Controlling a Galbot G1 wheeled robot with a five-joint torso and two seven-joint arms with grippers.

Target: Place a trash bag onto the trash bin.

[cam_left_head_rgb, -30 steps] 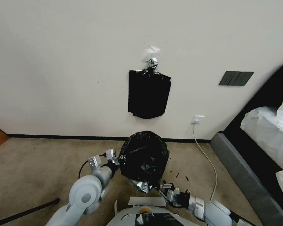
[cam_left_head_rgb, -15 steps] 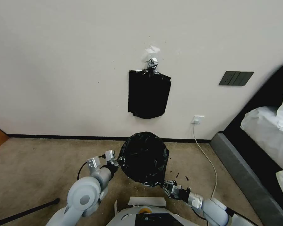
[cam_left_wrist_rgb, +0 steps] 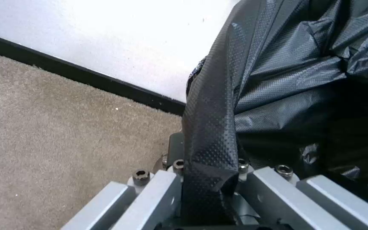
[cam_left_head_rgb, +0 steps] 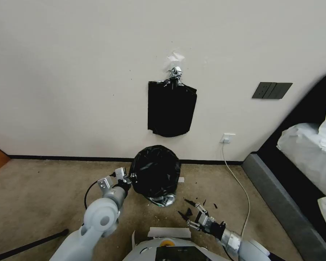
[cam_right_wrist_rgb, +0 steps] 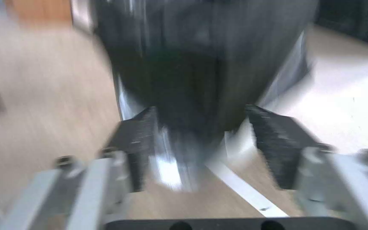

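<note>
The black trash bag (cam_left_head_rgb: 155,170) is draped over the trash bin (cam_left_head_rgb: 164,200), of which a pale glossy patch shows under the bag's lower edge. They stand on the carpet close to the wall. My left gripper (cam_left_head_rgb: 130,178) is at the bag's left side, shut on a strip of the bag's edge (cam_left_wrist_rgb: 207,179). My right gripper (cam_left_head_rgb: 193,214) is open above the carpet to the bag's lower right, apart from it. In the blurred right wrist view its dark pads (cam_right_wrist_rgb: 137,143) stand wide apart with the bagged bin (cam_right_wrist_rgb: 192,64) ahead.
A flat bundle of black bags (cam_left_head_rgb: 172,108) hangs on the wall above. A white cable (cam_left_head_rgb: 242,188) runs from the wall socket (cam_left_head_rgb: 228,138) across the carpet. A bed (cam_left_head_rgb: 308,163) fills the right. Black scraps (cam_left_head_rgb: 186,212) lie near the right gripper.
The bag and bin have shifted left and toward the wall with my left gripper. My right gripper has let go of the bag's lower edge and now stands open, clear of it.
</note>
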